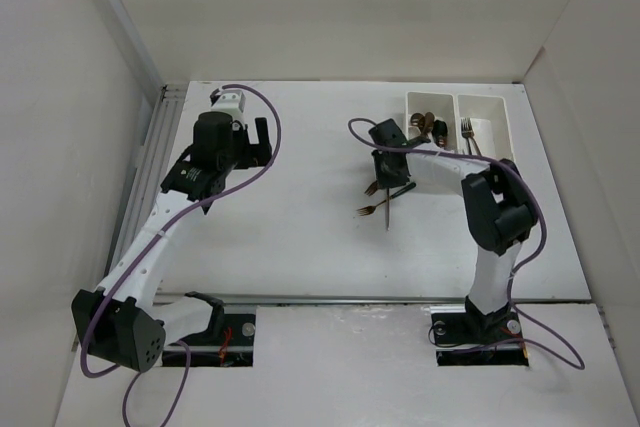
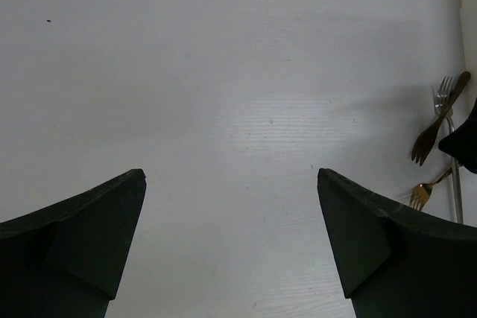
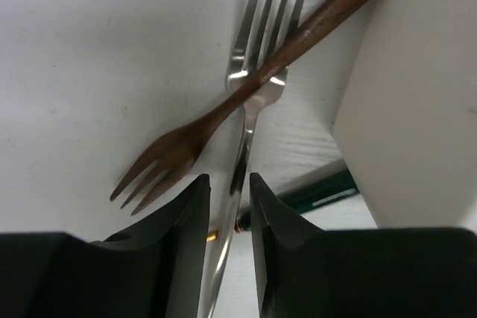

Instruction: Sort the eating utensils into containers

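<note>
A silver fork (image 3: 257, 94) lies on the table with a brown fork (image 3: 335, 5) crossed over its neck. My right gripper (image 3: 229, 178) straddles the silver fork's handle, jaws narrow, a thin gap still showing on the left side. A dark green handle (image 3: 317, 191) with a gold collar lies underneath, beside the containers' white wall (image 3: 417, 109). From above, the right gripper (image 1: 385, 172) sits over these forks (image 1: 378, 209), just left of the two bins (image 1: 432, 94). My left gripper (image 2: 231, 176) hangs open over bare table.
The left bin holds several dark and copper utensils (image 1: 430, 127); the right bin (image 1: 488, 97) holds a silver fork (image 1: 467, 132). In the left wrist view, forks (image 2: 436, 128) lie at the far right edge. White walls enclose the table.
</note>
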Controlling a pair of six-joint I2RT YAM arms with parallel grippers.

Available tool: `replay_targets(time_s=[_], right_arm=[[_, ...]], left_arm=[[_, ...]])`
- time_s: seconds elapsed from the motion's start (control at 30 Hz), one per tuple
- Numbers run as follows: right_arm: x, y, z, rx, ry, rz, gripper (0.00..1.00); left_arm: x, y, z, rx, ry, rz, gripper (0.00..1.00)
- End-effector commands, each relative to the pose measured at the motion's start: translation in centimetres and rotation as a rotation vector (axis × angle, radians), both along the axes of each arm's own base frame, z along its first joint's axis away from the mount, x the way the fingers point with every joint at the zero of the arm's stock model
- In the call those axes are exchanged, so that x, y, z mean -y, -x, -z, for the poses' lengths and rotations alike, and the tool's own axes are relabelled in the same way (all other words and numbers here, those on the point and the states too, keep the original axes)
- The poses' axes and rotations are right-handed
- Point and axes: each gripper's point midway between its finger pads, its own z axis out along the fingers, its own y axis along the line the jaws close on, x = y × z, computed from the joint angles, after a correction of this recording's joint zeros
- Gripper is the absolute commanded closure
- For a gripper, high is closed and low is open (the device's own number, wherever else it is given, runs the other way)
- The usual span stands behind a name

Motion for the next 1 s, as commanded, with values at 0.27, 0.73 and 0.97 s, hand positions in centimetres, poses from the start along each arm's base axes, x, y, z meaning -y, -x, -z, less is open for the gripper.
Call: replay_targets(time_s=[0.27, 0.73, 0.97], right_arm=[[-1.2, -2.9, 1.1, 0.031, -0.019, -0.023, 0.94], [-12.8, 0.9, -4.9, 0.188, 0.02, -0.675, 1.0], [-16.8, 4.3, -8.5, 0.144, -0.183, -0.985, 1.0]], left_arm=[[-1.5, -0.6, -1.7, 0.069, -0.001, -0.063, 0.0], [-2.0, -0.7, -1.3, 0.058, 0.008, -0.079, 0.0], [-2.0, -0.8, -1.5, 0.067, 0.011, -0.079, 0.0]])
